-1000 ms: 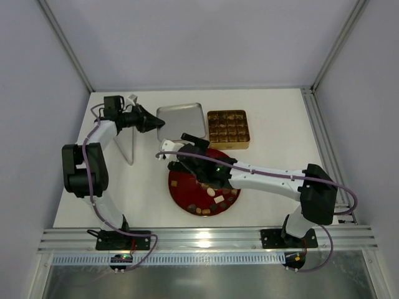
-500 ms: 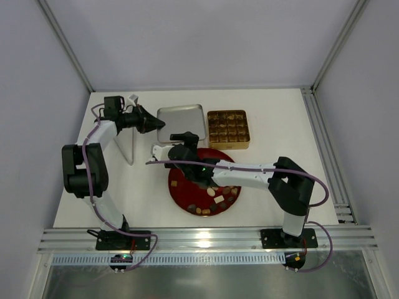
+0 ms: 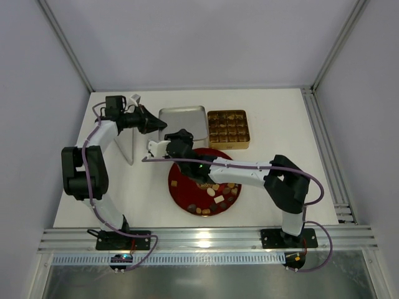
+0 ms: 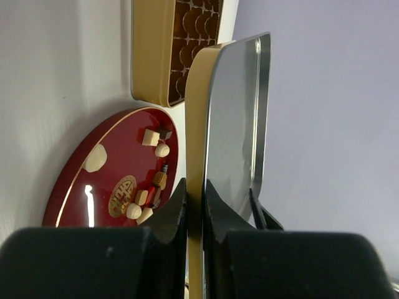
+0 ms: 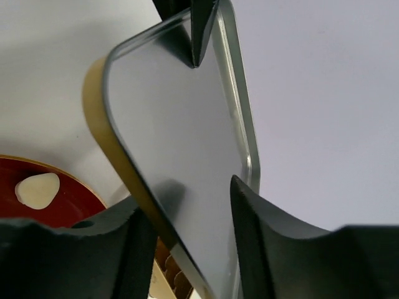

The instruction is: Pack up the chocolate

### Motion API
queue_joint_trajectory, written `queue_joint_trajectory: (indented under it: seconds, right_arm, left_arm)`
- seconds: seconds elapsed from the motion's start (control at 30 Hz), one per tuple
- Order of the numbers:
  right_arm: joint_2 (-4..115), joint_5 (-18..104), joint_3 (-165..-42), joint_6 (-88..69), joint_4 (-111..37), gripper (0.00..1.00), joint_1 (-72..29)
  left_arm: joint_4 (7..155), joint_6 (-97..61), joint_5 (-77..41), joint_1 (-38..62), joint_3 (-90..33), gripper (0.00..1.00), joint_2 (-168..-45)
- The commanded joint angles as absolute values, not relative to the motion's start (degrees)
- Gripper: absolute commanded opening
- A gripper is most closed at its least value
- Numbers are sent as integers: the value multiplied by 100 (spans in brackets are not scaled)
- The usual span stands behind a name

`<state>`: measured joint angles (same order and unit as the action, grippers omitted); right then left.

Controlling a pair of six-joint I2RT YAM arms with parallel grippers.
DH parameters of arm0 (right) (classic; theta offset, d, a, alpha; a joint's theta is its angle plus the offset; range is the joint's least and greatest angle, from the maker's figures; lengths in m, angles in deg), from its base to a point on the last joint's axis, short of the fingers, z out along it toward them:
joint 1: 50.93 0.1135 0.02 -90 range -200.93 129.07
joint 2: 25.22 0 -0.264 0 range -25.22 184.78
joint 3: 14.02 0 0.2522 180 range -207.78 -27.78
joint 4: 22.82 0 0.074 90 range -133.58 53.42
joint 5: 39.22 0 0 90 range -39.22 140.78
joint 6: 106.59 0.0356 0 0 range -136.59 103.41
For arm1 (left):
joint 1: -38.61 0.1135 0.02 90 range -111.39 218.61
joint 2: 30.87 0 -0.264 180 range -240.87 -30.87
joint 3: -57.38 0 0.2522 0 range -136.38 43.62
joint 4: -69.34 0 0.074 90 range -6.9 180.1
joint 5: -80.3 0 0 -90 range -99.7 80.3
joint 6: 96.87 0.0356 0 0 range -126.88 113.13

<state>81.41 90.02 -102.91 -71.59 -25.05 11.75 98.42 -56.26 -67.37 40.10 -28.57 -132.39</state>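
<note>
Clamping the tilted tin lid [image 4: 234, 124] by its rim with the left gripper [image 4: 194, 193], squeezed tight on the gold edge, upper left of centre in the top view. Straddling the lid's other edge with the right gripper [image 5: 184, 193]. Merely bracketing, not yet gripping. Spotting the chocolate [image 3: 215, 198] scattered over the red plate [image 3: 176, 190], mid-frame, just below the gold tin [image 3: 229, 129].

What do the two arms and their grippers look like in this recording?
The left arm and right arm share white tubular links and bulky black joint housings. A thin purple cable loops along each. The left gripper's fingers and the right gripper's fingers are matte black, tapering to blunt tips. No lettering is readable.
</note>
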Motion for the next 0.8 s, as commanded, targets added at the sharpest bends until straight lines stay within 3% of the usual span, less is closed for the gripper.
queue_joint_trajectory:
  seconds: [0.0,0.1,0.17,0.23,0.3,0.47,0.5,0.67,0.77]
  right_arm:
    - [8121,9086,-10539,-7231,-2199,46,1148]
    - [8104,9129,-10539,-7231,-2155,23,1148]
    - [8095,9173,-10539,-7240,-2094,14,1148]
    - [8016,9217,-10521,-7249,-2024,4,1139]
    - [7972,9244,-10486,-7258,-1962,4,1148]
    - [7858,9305,-10495,-7196,-2005,4,1148]
    - [7831,9305,-10529,-7127,-2058,4,1148]
    - [7664,9271,-10547,-6872,-2339,4,1148]
    - [7541,9270,-10582,-6635,-2576,4,1139]
  left_arm:
    - [9910,-5513,-6956,3992,-2854,0,-12922]
    - [9928,-5504,-6965,3984,-2872,0,-12905]
    - [9928,-5504,-6965,3975,-2889,0,-12896]
    - [9928,-5521,-6956,3984,-2942,7,-12878]
    - [9945,-5530,-6929,3984,-2986,22,-12878]
    - [9945,-5557,-6789,3975,-3196,44,-12861]
    - [9945,-5557,-6763,3984,-3232,53,-12852]
    - [9945,-5609,-6535,3992,-3784,71,-12878]
    - [9945,-5653,-6402,3975,-4101,74,-12931]
